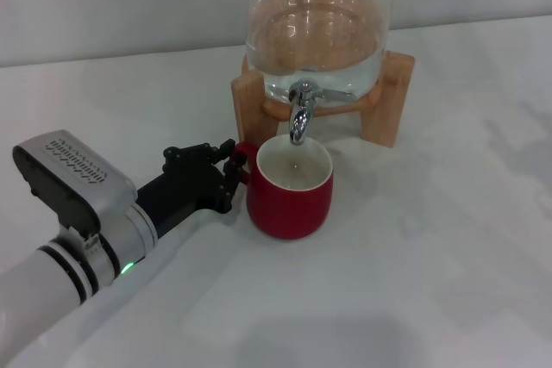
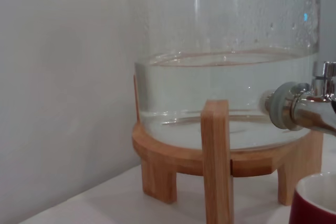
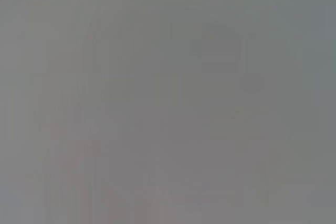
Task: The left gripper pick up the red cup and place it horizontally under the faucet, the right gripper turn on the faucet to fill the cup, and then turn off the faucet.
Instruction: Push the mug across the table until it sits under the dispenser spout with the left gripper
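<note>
The left arm reaches in low from the near left, white forearm with its green light lit, silver-grey wrist housing angled up and forward. The left gripper [image 1: 231, 170] lies level just above the desk, its black fingers [image 1: 229, 185] closed around a small red handle.

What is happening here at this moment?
The left gripper is at the handle of the red cup, which stands upright on the white table directly under the faucet of the glass dispenser. The cup looks empty and no water is running. The right gripper is not in view.
</note>
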